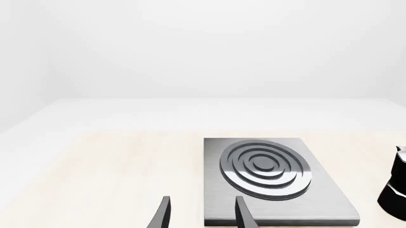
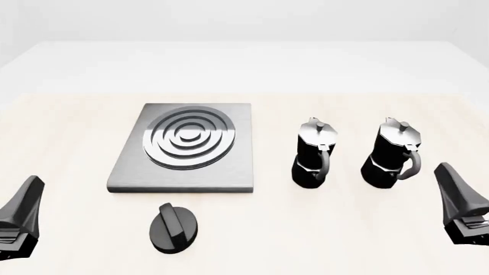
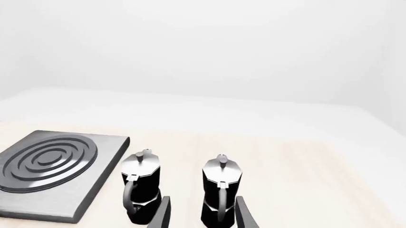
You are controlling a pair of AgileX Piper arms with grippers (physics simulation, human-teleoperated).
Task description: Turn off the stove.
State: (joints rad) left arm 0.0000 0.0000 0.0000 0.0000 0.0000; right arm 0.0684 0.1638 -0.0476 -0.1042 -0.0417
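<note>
Pale wooden desk (image 2: 61, 132) carries the stove (image 2: 185, 147): brushed-grey plate, raised silver rings, separate black knob (image 2: 173, 227) nearby. Both pincers, left pincer (image 1: 201, 213) and right pincer (image 3: 201, 213), gape empty.

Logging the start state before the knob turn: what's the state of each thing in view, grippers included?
stove: flat on the table, burner rings bare, nothing on it.
knob: on the table in front of the stove, apart from it, untouched.
left moka pot: upright, lid shut.
right moka pot: upright, lid shut, beside the other.
left gripper: open, holding nothing.
right gripper: open, holding nothing.
</note>
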